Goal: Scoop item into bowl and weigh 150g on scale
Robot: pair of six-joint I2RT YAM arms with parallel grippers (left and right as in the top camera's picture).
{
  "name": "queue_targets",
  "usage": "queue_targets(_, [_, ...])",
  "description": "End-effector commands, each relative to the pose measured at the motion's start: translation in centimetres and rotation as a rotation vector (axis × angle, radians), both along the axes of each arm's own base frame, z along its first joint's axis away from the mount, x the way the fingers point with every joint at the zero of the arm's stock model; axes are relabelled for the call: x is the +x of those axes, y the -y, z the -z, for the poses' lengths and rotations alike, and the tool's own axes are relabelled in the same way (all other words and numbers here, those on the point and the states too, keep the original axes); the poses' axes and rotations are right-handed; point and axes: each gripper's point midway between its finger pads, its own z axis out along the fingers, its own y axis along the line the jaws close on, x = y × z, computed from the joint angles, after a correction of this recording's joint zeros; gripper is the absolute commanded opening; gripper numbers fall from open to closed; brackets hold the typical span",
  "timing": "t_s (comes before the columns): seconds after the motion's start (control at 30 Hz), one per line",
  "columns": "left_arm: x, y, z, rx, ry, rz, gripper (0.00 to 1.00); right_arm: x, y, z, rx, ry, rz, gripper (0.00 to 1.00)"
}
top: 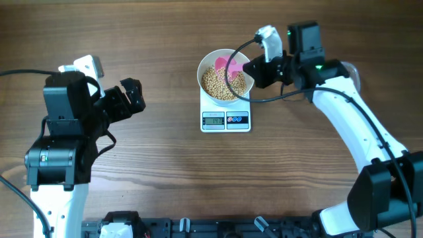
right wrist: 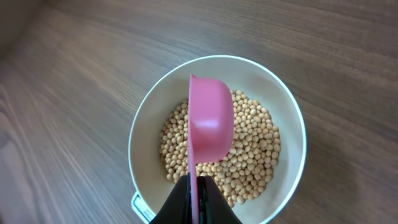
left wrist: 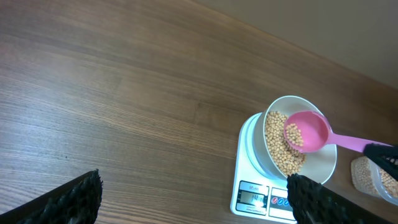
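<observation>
Above the white bowl (right wrist: 216, 140) of soybeans (right wrist: 249, 155) on the scale (top: 225, 118), the right gripper (right wrist: 196, 186) clamps a tilted pink scoop (right wrist: 210, 124). At frame left, the left gripper (top: 132, 96) hangs with fingers apart.

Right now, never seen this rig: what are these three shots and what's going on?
Two robot arms at a wooden table. One picture looks down from above; the other two come from cameras on each wrist. A white bowl of tan beans sits on a small digital scale. The right gripper has its jaws shut on the handle of a pink scoop, held tilted over the bowl with a few beans in it. The left gripper hangs open off to the side, holding nothing. A clear tub of beans shows at one edge.
</observation>
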Motion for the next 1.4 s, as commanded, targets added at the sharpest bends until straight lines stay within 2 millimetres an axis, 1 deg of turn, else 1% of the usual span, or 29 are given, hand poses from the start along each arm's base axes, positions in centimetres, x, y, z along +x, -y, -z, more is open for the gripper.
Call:
queue_targets(0.0, [0.2, -0.3, -0.7, 0.016, 0.016, -0.004, 1.00, 0.4, 0.3, -0.8, -0.051, 0.068, -0.004, 0.04])
queue_targets(0.13, [0.2, -0.3, -0.7, 0.016, 0.016, -0.005, 1.00, 0.4, 0.3, -0.8, -0.063, 0.086, -0.023, 0.04])
queue_targets(0.23, [0.2, -0.3, -0.7, 0.016, 0.016, -0.004, 1.00, 0.7, 0.7, -0.5, -0.111, 0.113, -0.020, 0.04])
queue_targets(0.3, [0.2, -0.3, -0.7, 0.016, 0.016, -0.004, 1.00, 0.5, 0.1, -1.1, -0.078, 0.121, -0.046, 0.04])
queue_targets(0.33, [0.2, -0.3, -0.7, 0.016, 0.016, -0.004, 1.00, 0.4, 0.1, -1.1, -0.087, 0.131, -0.062, 0.04])
queue_targets(0.37, [0.2, -0.3, -0.7, 0.016, 0.016, -0.005, 1.00, 0.8, 0.6, -0.8, -0.116, 0.134, -0.036, 0.04])
queue_targets(0.4, [0.2, -0.3, -0.7, 0.016, 0.016, -0.005, 1.00, 1.0, 0.7, -0.9, -0.104, 0.123, -0.008, 0.04])
queue_targets(0.47, [0.2, -0.3, -0.7, 0.016, 0.016, -0.005, 1.00, 0.2, -0.5, -1.5, -0.047, 0.126, -0.073, 0.04])
queue_targets(0.5, [0.2, -0.3, -0.7, 0.016, 0.016, -0.005, 1.00, 0.6, 0.1, -1.2, -0.079, 0.129, -0.044, 0.04])
queue_targets(0.53, [0.2, -0.3, -0.7, 0.016, 0.016, -0.005, 1.00, 0.7, 0.2, -1.2, -0.081, 0.128, -0.037, 0.04])
queue_targets(0.57, [0.2, -0.3, -0.7, 0.016, 0.016, -0.004, 1.00, 0.2, -0.6, -1.8, -0.041, 0.135, -0.087, 0.04])
queue_targets(0.6, [0.2, -0.3, -0.7, 0.016, 0.016, -0.004, 1.00, -0.1, -1.0, -1.9, -0.031, 0.144, -0.116, 0.04])
queue_targets(0.7, [0.2, -0.3, -0.7, 0.016, 0.016, -0.004, 1.00, 1.5, 1.4, -1.0, -0.132, 0.134, 0.036, 0.04])
queue_targets(0.77, [0.2, -0.3, -0.7, 0.016, 0.016, -0.004, 1.00, 0.6, -0.2, -1.6, -0.047, 0.120, -0.032, 0.04])
queue_targets(1.37, [0.2, -0.3, -0.7, 0.016, 0.016, -0.004, 1.00, 0.6, -0.2, -1.6, -0.033, 0.100, -0.011, 0.04])
